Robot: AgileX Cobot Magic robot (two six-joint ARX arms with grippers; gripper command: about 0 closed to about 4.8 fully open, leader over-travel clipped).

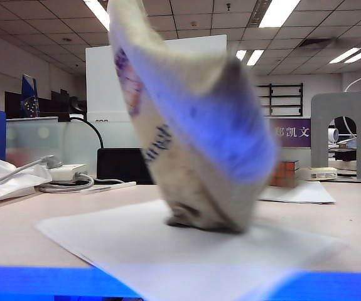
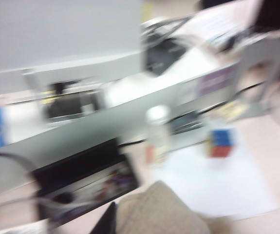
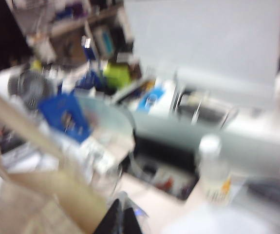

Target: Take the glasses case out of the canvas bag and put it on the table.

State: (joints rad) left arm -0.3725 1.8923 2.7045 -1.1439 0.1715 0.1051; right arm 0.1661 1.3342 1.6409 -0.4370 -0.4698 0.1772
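Hanging in the middle of the exterior view, the canvas bag (image 1: 193, 125) is lifted and twisted, very blurred, and only its lower end touches the white paper sheet (image 1: 105, 241) that lies on the table (image 1: 356, 213). The blue lettering and the purple-blue picture show on its cloth. The glasses case is not visible in any view, so I cannot tell where it is. No arm shows clearly in the exterior view. In the left wrist view, the left gripper (image 2: 111, 222) appears only as a dark tip at the edge, its fingers drawn almost together, with beige cloth of the bag (image 2: 161, 212) just beside it; the blur does not let me say if it pinches this cloth. In the right wrist view, the right gripper (image 3: 121, 219) is also a dark tip with the fingers fully together, and a beige strap handle (image 3: 47, 180) runs just beside it; a grip on it is not clear. Farther on the table stand a Rubik's cube (image 2: 221, 143) on another paper sheet and a bottle (image 2: 158, 134).
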